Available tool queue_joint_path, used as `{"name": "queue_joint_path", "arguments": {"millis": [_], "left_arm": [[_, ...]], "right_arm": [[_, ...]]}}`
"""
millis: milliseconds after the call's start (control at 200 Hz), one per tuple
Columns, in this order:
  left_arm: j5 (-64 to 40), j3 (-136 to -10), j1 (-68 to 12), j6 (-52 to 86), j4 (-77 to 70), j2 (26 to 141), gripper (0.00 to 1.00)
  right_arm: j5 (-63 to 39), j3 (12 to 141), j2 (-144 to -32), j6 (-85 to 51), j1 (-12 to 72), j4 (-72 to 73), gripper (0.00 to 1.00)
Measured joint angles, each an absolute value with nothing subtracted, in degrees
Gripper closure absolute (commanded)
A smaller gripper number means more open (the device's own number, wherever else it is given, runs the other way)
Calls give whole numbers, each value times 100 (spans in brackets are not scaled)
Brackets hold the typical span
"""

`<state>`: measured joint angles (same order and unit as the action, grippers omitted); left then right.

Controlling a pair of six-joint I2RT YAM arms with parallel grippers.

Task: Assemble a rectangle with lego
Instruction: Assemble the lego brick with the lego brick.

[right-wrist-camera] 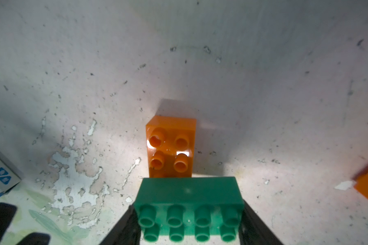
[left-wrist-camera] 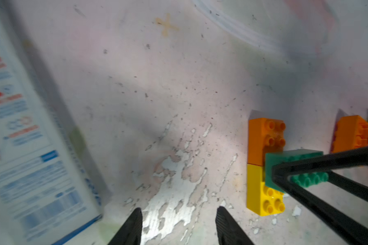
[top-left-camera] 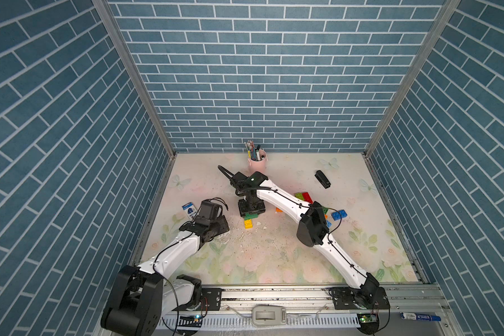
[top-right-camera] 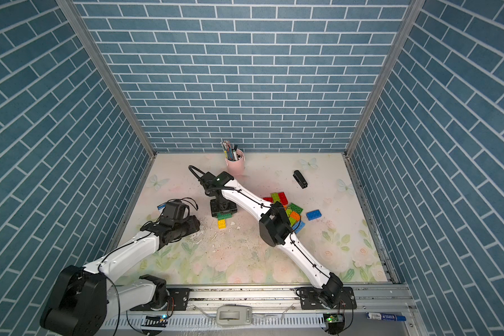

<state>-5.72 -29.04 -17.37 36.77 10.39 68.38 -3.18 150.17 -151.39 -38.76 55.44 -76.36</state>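
In a top view the right pincer [top-left-camera: 252, 212] pinches the green brick [top-left-camera: 252, 216] above the yellow brick [top-left-camera: 248, 224] — pile [top-left-camera: 305, 197] at its 3 o'clock. Left wrist: left pincer [left-wrist-camera: 179, 210] spread, empty. Right wrist: green brick overlaps the orange brick [right-wrist-camera: 171, 148] — misaligned studs could shove the row apart.

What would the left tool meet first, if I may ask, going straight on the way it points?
Probably the flaking patch of table: the left tool points at it, the yellow brick lying off to one side.
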Motion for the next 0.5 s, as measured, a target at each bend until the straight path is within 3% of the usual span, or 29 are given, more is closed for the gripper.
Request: {"name": "queue_joint_path", "arguments": {"millis": [500], "left_arm": [[-1022,-2808,-2405,4080,-301,7920,72]], "right_arm": [[-84,14490,-14849,-3870,5489,-7590,100]]}}
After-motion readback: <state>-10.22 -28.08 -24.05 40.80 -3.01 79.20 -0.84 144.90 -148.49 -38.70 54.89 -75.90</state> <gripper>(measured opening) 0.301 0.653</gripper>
